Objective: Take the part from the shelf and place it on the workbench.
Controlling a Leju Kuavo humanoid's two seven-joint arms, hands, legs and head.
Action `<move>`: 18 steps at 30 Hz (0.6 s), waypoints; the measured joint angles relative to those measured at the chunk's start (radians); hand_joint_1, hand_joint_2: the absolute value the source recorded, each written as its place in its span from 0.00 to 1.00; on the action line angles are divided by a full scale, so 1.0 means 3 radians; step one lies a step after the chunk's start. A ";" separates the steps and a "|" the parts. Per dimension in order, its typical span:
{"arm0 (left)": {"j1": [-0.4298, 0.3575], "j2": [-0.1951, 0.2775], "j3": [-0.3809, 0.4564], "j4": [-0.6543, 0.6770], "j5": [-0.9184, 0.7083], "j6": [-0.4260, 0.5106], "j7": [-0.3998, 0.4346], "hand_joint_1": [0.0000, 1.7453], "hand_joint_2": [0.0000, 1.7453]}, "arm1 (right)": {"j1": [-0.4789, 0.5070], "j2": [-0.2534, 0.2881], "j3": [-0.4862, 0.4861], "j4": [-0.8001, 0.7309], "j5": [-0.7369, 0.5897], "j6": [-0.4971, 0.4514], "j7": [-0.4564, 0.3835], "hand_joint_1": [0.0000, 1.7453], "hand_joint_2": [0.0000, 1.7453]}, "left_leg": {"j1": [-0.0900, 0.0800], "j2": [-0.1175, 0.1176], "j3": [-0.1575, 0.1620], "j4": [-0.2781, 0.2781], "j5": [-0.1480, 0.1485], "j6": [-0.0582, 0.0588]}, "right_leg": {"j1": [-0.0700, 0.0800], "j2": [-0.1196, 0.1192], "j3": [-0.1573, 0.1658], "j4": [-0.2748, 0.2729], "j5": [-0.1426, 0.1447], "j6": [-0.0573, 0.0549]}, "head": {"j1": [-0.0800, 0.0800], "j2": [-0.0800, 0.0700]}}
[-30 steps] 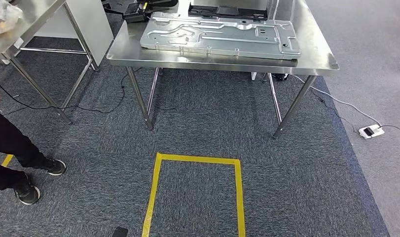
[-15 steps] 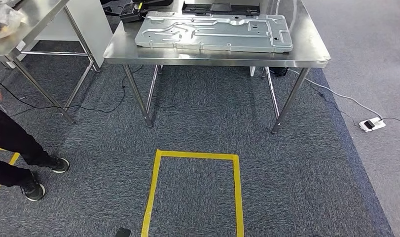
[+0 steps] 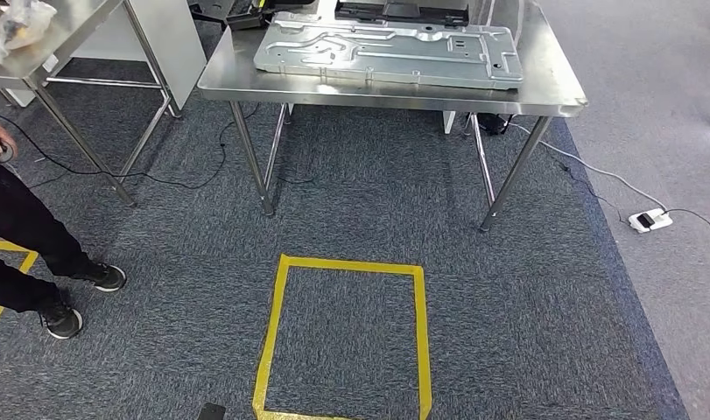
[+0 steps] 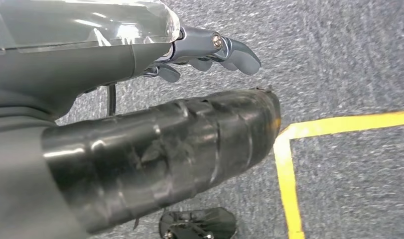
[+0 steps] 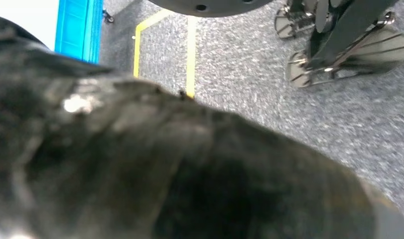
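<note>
**Stamped metal part lay on the workbench, both arms hanging over the carpet**

My left hand (image 4: 155,114) hung low over the grey carpet (image 4: 349,59). Its thick taped thumb lay straight and its lighter fingers (image 4: 234,52) reached out beyond it, apart from the thumb, with nothing between them. Just past the thumb's tip a corner of yellow floor tape (image 4: 289,144) turned on the carpet.

My right hand (image 5: 155,164) was a dark blur close against its own camera; I could not tell how its fingers lay or whether it had hold of anything. Beyond it ran more yellow tape and, farther off, the edge of a blue bin (image 5: 77,27).

From my head view, the yellow tape square (image 3: 347,332) lay on the carpet directly ahead of me, well forward of both hands. Farther on stood the steel workbench (image 3: 544,87), and the part (image 3: 386,51), a large flat stamped metal panel, lay on its top, far from either hand. A second steel table (image 3: 58,39) stood off to my left. A person in dark trousers and black shoes (image 3: 36,262) stood on my left side. A white power strip (image 3: 649,220) lay on the floor to my right, its cable trailing under the workbench.
</note>
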 joint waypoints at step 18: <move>0.0009 0.0002 0.0003 0.0000 0.0006 -0.0005 -0.0007 0.00 0.00 | 0.0008 -0.0004 -0.0061 0.0001 -0.0060 0.0046 0.0034 0.00 0.00 | 0.0013 -0.0016 -0.0482 0.1003 -0.0385 -0.0185 | -0.0008 0.0017 0.0480 -0.0799 0.0324 -0.0179 | -0.0003 0.0000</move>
